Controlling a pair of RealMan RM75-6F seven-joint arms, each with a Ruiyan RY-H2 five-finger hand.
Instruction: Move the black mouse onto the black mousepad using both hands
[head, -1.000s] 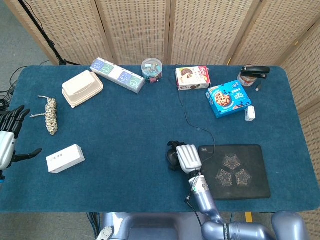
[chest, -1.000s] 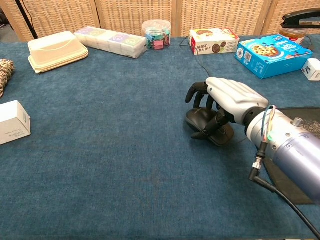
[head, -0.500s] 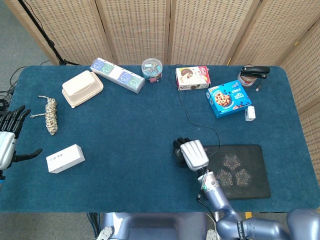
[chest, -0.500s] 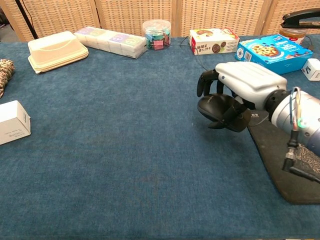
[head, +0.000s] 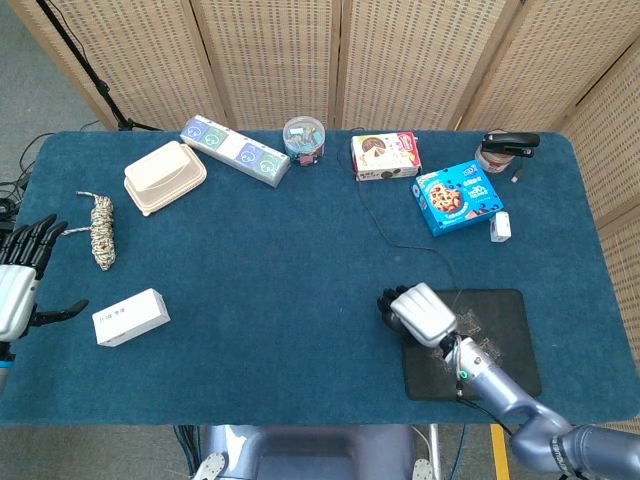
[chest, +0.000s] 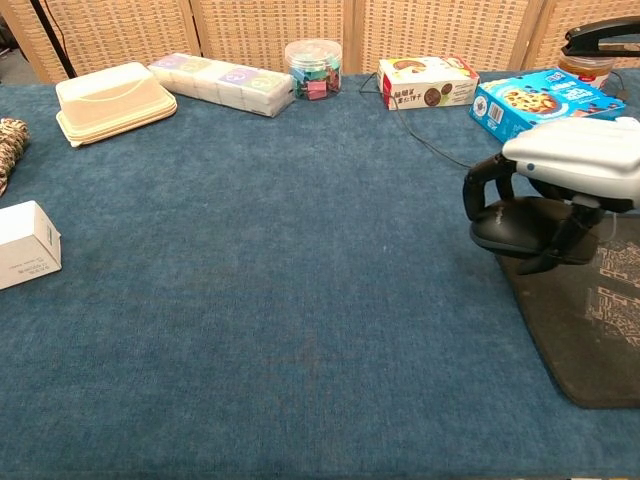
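The black mouse (chest: 530, 225) is held in my right hand (chest: 570, 165), lifted just above the left edge of the black mousepad (chest: 590, 330). In the head view the same right hand (head: 422, 312) covers the mouse (head: 388, 305) at the pad's (head: 500, 350) far-left corner. The mouse cable (head: 385, 232) runs back toward the boxes. My left hand (head: 20, 290) stays at the far left table edge, fingers spread, holding nothing.
A white box (head: 130, 317) and a rope bundle (head: 102, 231) lie at the left. Along the back stand a beige container (head: 164, 176), a long pill box (head: 235, 150), a clip jar (head: 304, 139), a snack box (head: 385, 156), a blue cookie box (head: 458, 197) and a stapler (head: 508, 143).
My right hand has carried the mouse rightward, from the bare cloth to over the mousepad's left edge. The left hand has barely moved.
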